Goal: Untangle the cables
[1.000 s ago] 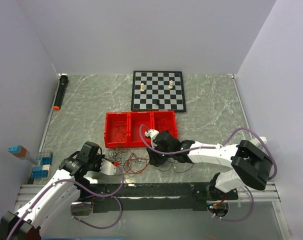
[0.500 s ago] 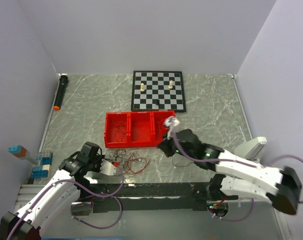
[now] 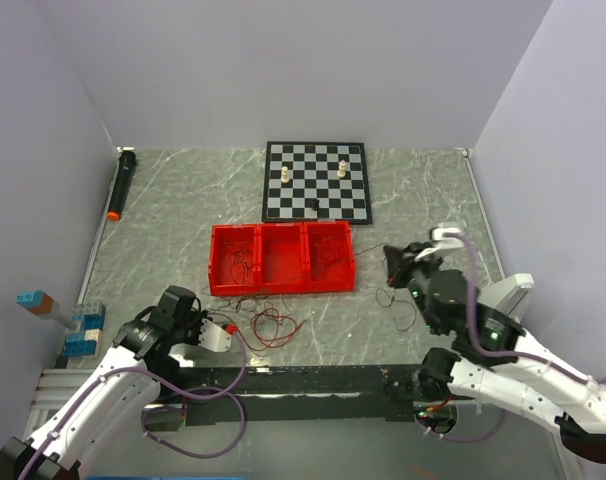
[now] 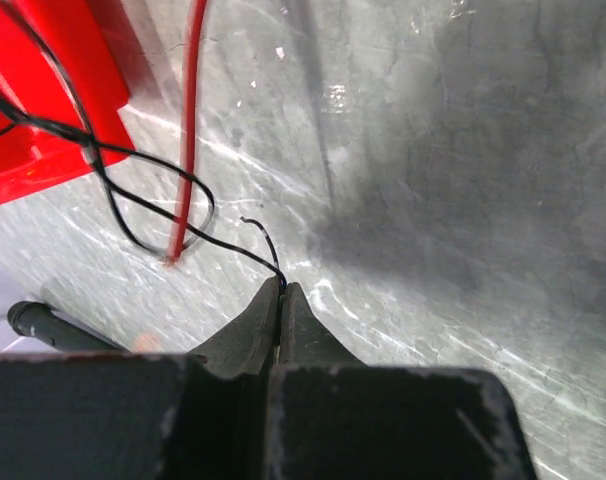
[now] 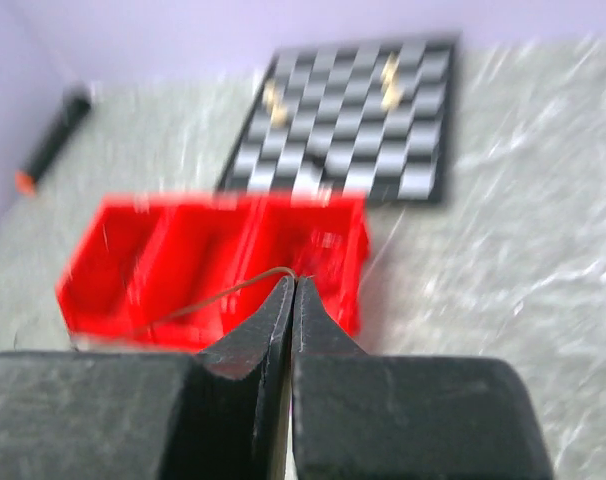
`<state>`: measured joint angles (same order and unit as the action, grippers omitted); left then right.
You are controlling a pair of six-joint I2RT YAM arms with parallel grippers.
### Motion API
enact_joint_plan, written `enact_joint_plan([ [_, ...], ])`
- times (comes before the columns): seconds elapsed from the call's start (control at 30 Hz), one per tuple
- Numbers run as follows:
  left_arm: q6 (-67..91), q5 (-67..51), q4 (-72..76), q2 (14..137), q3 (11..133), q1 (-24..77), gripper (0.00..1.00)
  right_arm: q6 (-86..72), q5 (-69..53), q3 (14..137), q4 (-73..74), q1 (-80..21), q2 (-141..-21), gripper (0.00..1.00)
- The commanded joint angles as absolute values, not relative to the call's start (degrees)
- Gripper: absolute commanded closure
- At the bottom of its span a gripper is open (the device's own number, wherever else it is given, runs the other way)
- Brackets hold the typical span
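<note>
Small loose bundle of cables [image 3: 266, 326], red and dark, on the table [image 3: 183, 215] close to the near edge, a little left of the middle, just in front of the red tray [image 3: 282, 289]. Some dark strands also inside the left compartment of the tray. Left tool [image 4: 282, 297] at the left side of the bundle, fully closed, with the end part of a black wire [image 4: 266, 238] pinched between the tips. Beside this wire a red wire [image 4: 190, 120], looped together with the black one, near the tray wall. Right tool [image 5: 294, 288] well apart from the bundle, between the tray and the right edge of the table, also closed, with a thin wire [image 5: 218, 299] out of the tips toward the left; wrist view blurred there, so not possible to tell more. In the top view, thin dark loops under this tool, just right of the tray. Chessboard [image 3: 328, 196] toward the far edge, behind the tray, with two pale pieces [image 3: 285, 175] on it. Black marker [image 3: 121, 185] with orange tip along the left edge. Blue blocks [image 3: 83, 332] at the near left corner
</note>
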<state>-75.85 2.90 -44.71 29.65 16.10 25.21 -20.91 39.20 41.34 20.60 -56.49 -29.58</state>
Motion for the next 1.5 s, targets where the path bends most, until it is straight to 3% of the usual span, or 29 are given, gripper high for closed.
enact_joint_plan([
  [0.0,-75.59,3.6,-49.65,27.34,18.54,24.96,0.99,-14.6,52.55,48.77,17.06,-56.51,-26.19,1.0],
  [0.23,-75.41,3.87,-52.99,23.56,18.55,24.96,0.99,-1.96,57.83,53.17,5.3,-56.51,-25.49,1.0],
  [0.53,-75.93,5.27,-54.49,19.16,17.14,24.87,0.99,7.91,54.51,58.52,-3.25,-56.51,-27.5,1.0],
  [0.73,-73.4,-1.65,-51.25,19.68,22.84,24.96,0.99,4.22,46.68,65.3,2.73,-56.51,-35.4,1.0],
  [0.97,-63.55,-12.9,-48.68,26.36,35.76,24.96,0.87,4.31,37.89,72.59,0.35,-56.51,-46.3,1.0],
  [1.2,-61.17,-20.47,-51.59,25.41,39.99,24.96,0.89,2.73,30.68,79.36,-5.09,-56.08,-58.87,1.0],
  [1.47,-63.72,-20.13,-55.36,22.33,39.82,24.96,0.92,-4.12,24.53,81.38,-10.46,-52.57,-69.86,1.0],
])
